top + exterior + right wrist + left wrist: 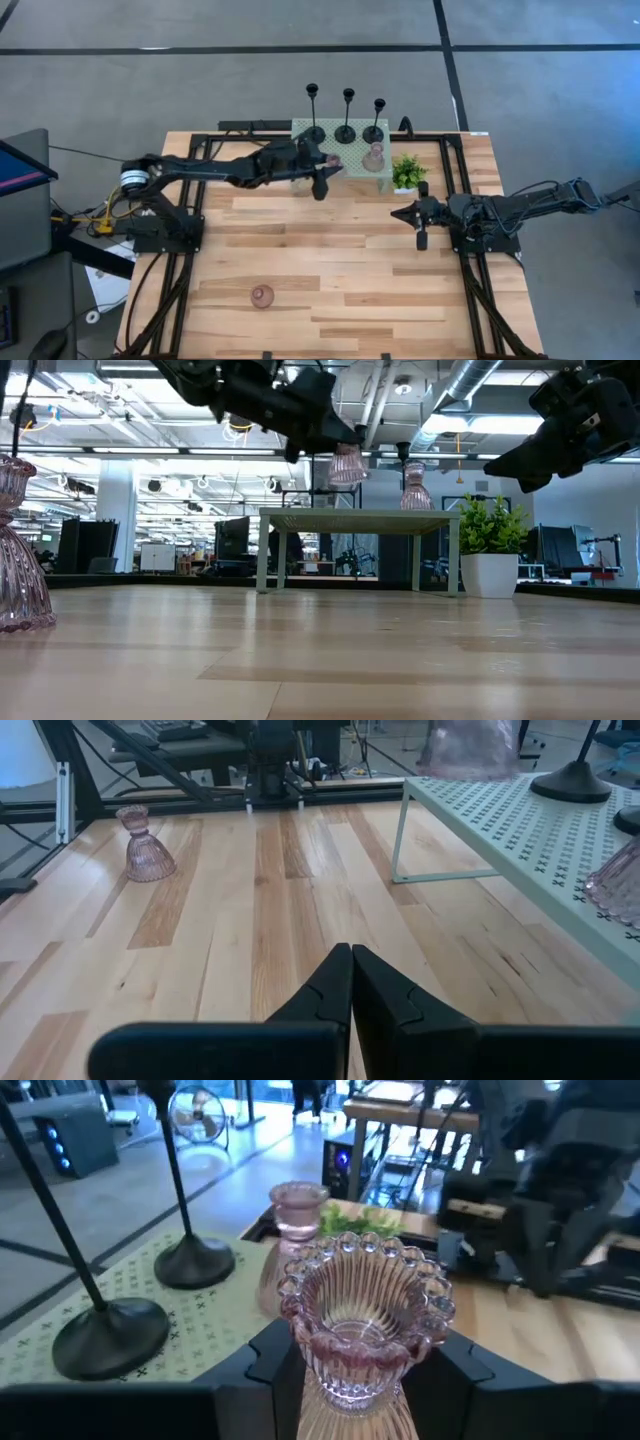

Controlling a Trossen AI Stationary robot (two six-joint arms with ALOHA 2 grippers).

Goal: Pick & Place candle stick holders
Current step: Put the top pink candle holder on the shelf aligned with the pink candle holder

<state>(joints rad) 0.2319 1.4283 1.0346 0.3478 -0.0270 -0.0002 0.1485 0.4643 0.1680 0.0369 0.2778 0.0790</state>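
One pink holder (362, 1320) is clamped in the left pincer (325, 170), hovering over the mesh stand (305, 129); lowering beside its twin (374, 158) seems next. Right pincer (350, 982) waits, fingers together.

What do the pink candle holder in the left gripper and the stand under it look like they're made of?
The pink holder, held in the left gripper, looks like pressed glass: translucent, ribbed, with a beaded rim. The pale green stand looks like painted perforated metal, matte, with thin straight legs; that is less certain.
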